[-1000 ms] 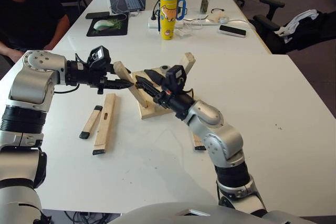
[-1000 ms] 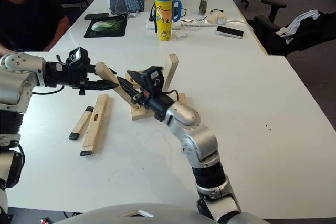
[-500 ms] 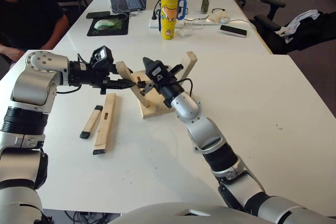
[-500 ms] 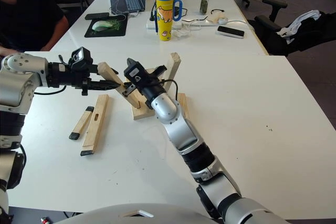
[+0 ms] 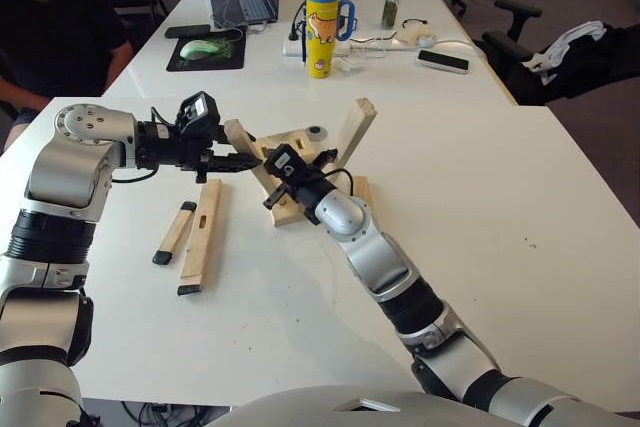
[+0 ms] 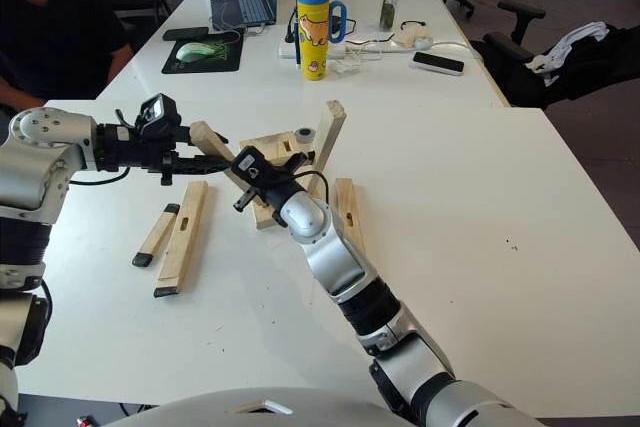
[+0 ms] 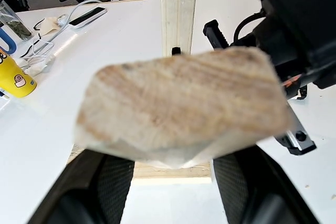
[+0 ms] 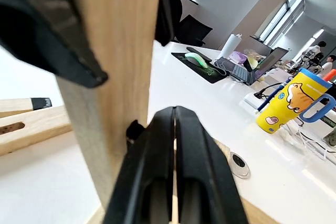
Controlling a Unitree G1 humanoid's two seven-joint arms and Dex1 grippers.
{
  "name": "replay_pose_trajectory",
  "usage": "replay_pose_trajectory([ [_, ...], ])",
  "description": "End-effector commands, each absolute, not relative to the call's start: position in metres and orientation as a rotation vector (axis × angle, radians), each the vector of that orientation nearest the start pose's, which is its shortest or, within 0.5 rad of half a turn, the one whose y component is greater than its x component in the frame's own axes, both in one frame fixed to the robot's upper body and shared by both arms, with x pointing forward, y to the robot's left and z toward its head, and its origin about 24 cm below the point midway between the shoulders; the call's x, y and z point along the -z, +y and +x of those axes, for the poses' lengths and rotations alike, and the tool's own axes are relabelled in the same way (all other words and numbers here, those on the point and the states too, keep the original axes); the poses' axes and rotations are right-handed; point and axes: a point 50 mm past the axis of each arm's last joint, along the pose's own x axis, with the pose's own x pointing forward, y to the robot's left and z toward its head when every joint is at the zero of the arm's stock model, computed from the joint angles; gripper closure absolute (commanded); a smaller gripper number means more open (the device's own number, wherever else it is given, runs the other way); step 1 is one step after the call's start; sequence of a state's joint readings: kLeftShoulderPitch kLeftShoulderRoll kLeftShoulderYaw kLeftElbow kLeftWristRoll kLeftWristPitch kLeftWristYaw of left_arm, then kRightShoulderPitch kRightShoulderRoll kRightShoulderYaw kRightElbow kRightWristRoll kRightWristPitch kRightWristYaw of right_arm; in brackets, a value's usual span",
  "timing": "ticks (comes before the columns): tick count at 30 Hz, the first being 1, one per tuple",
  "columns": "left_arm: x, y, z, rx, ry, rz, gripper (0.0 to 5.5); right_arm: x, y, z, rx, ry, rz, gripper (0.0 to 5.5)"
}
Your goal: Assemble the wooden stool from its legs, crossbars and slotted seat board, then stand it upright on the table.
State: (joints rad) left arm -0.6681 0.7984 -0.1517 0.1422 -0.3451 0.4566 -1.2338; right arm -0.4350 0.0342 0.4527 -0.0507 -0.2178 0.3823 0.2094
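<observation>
- The left gripper [image 5: 243, 160] is clamped on a tilted leg [image 7: 184, 103]. The right gripper [image 8: 174, 115] has its fingers pressed together on nothing, just beside that leg.
- The white tabletop [image 5: 520, 207] carries every part.
- The slotted seat board [image 6: 270, 147] lies flat toward the far edge, left of the middle, with the held leg's foot at it.
- A second leg [image 5: 353, 130] leans up at the board's right side.
- A slotted leg [image 5: 201, 232] and a shorter black-tipped bar [image 5: 174, 231] lie nearer the left edge. Another leg [image 6: 347, 209] lies just right of the board.
</observation>
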Motion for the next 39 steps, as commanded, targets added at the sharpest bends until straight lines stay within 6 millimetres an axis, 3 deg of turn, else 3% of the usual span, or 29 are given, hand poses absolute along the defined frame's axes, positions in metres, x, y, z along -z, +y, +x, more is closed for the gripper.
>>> replay_pose_trajectory([
  [1,-0.146,0.201,0.311,1.244,0.453,0.366,3.44,-0.156,-0.029,0.274,-0.623,-0.309,-0.192,5.50],
  [6,-0.161,0.210,0.316,1.282,0.446,0.376,3.44,-0.151,-0.065,0.258,-0.637,-0.319,-0.118,5.50],
  [10,-0.175,0.217,0.318,1.340,0.430,0.324,3.44,-0.135,-0.072,0.246,-0.741,-0.254,-0.100,5.50],
  [14,-0.178,0.220,0.320,1.377,0.414,0.282,3.44,-0.108,-0.066,0.238,-0.858,-0.091,-0.120,5.50],
  [19,-0.171,0.219,0.318,1.405,0.404,0.253,3.44,-0.080,-0.066,0.248,-0.785,0.102,-0.121,5.50],
  [25,-0.155,0.220,0.313,1.402,0.411,0.291,3.44,-0.058,-0.063,0.256,-0.744,0.233,-0.133,5.50],
  [31,-0.153,0.220,0.313,1.399,0.387,0.308,3.44,-0.038,-0.057,0.252,-0.734,0.456,0.001,5.50],
  [36,-0.150,0.218,0.307,1.363,0.367,0.290,3.44,-0.027,-0.060,0.249,-0.705,0.570,0.008,5.50],
  [39,-0.149,0.221,0.307,1.302,0.365,0.256,2.90,-0.023,-0.062,0.246,-0.700,0.596,-0.002,5.50],
])
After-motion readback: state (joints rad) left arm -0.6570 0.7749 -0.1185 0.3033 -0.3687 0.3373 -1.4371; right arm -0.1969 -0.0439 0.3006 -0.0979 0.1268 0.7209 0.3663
